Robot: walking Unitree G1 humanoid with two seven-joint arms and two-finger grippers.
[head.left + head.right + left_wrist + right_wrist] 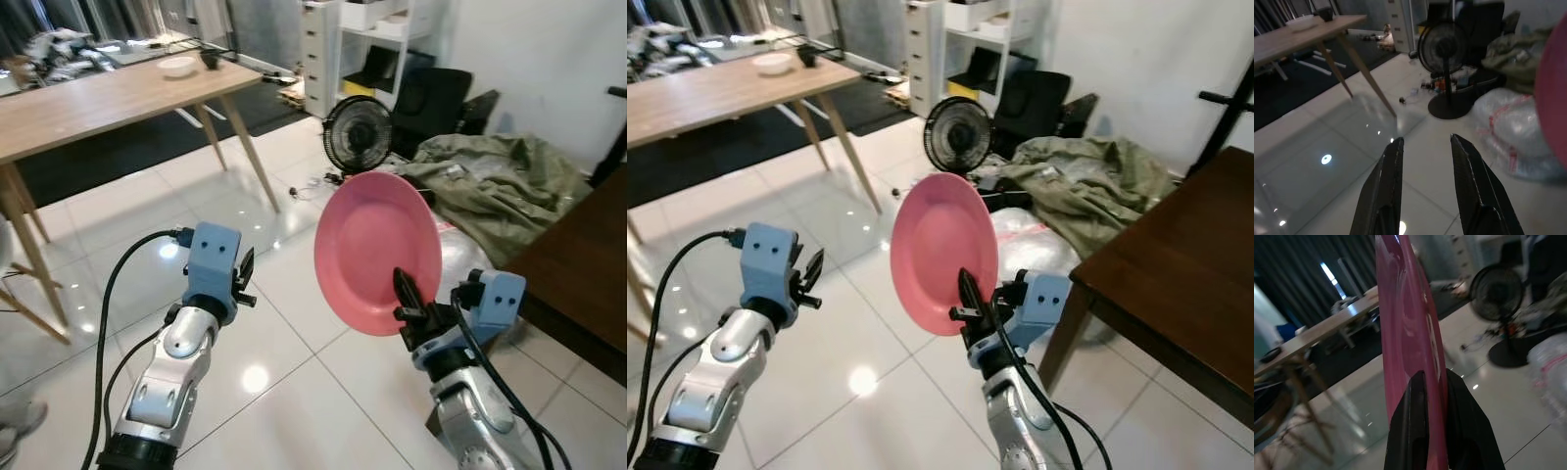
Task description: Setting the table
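A pink plate (pixel 377 250) stands on edge in front of me, held by its lower rim. My right gripper (pixel 409 299) is shut on that rim; the right wrist view shows the plate (pixel 1405 328) edge-on between the two black fingers (pixel 1413 426). My left gripper (pixel 245 274) is raised at the left, open and holding nothing, its fingers (pixel 1386 186) apart over the tiled floor. A light wooden table (pixel 88 103) stands at the far left with a white bowl (pixel 177 66) on it. A dark wooden table (pixel 1185 264) is close at my right.
A black floor fan (pixel 357 134) stands ahead. Beside it lie an olive cloth heap (pixel 500 181) and a clear plastic bag (pixel 1034 235). White shelves (pixel 353 44) stand against the back wall. A black chair (pixel 431 98) is behind the fan.
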